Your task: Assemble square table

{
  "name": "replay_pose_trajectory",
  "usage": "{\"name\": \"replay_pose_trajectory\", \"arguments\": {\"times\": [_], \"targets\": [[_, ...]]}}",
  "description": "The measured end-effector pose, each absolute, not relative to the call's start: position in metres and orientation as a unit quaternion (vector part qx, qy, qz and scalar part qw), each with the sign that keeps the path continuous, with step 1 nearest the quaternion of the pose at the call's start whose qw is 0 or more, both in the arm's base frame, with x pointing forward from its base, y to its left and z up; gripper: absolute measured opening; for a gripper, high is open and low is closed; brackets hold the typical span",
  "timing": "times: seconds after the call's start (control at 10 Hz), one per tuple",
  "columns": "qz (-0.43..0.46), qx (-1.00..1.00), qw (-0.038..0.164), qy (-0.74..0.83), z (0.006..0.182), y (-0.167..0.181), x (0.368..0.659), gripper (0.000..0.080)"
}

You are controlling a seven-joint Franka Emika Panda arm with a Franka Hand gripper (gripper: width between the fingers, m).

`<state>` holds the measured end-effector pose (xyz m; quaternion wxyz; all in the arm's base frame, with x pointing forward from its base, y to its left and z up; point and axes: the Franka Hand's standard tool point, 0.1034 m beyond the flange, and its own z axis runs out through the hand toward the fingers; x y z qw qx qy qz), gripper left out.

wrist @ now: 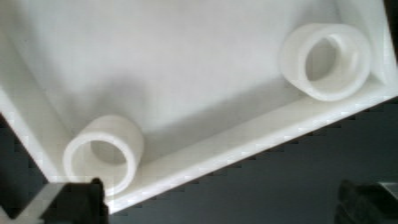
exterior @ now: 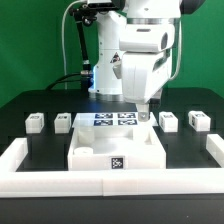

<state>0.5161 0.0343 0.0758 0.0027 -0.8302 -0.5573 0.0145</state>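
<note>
The claw (exterior: 143, 115) hangs spread wide over the top's (exterior: 95, 146) right edge; best lower it straight, straddling the rim squarely, clear of the sockets (wrist: 329, 62).

Marker board (exterior: 111, 119) on blk table (exterior: 45, 141)

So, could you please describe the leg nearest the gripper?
Find the large flat white square plastic tabletop. Two short chunky white legs stand past it on the exterior view's right. Take the inner leg, beside the gripper, not the outer leg.
</note>
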Motion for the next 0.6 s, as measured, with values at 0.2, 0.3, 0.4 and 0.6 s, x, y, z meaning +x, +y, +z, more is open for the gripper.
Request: {"name": "replay_pose_trajectory", "arguments": {"times": [0.2, 0.3, 0.4, 0.6], "targets": [[0.015, -0.830, 0.003, -0.557, 0.075, 0.034, 0.516, 0.0650], [0.015, -0.826, 0.003, -0.563, 0.075, 0.032, 0.515, 0.0650], [0.003, -0.785, -0.002, -0.620, 0.071, 0.024, 0.513, 0.0650], [0.010, -0.764, 0.003, -0.645, 0.066, 0.012, 0.504, 0.0650]]}}
